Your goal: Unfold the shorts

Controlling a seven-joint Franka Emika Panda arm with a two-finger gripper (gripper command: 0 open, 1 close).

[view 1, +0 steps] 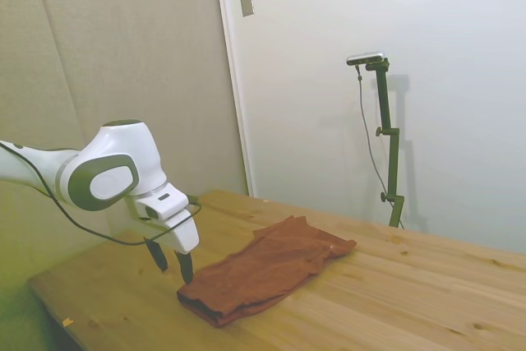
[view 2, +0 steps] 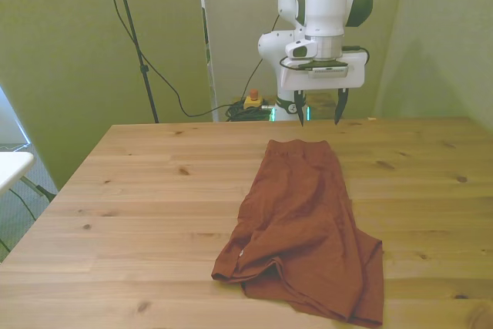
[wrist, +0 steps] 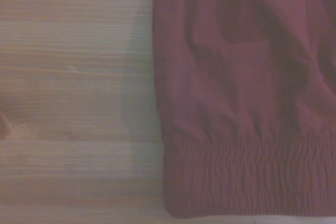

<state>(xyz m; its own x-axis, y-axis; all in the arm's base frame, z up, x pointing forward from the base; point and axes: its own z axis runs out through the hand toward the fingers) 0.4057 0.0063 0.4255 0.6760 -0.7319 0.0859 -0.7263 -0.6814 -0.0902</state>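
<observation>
Gripper: gripper (view 2: 317, 115) hangs above the tabletop with its two dark fingers spread apart and nothing between them; it is clear of the cloth, just beyond the waistband end
Shorts: shorts (view 2: 304, 225), rust-brown and limp, lie flat on the wooden tabletop (view 2: 146, 190), doubled lengthwise so one half lies over the other; the narrow gathered end points toward the robot, the wider end toward the camera in the front view
Waistband: elastic band (wrist: 247, 174) fills one edge of the wrist view, ribbed and gathered, its corner resting on bare wood
Fold: layered edge (view 2: 246, 256) shows on the front view's left at the wide end, where a top layer curls over a lower one; a small pale speck sits there, too small to identify
Step in hand, as judged: approach; no grasp made yet, and the garment looks wholly folded
Next move calls for: descent onto one corner of the top layer only, a pinch that leaves the under layer behind, then a lift and a sideways carry to lay that half open
Risk: catching both layers would drag the whole garment across the wood instead of opening it
</observation>
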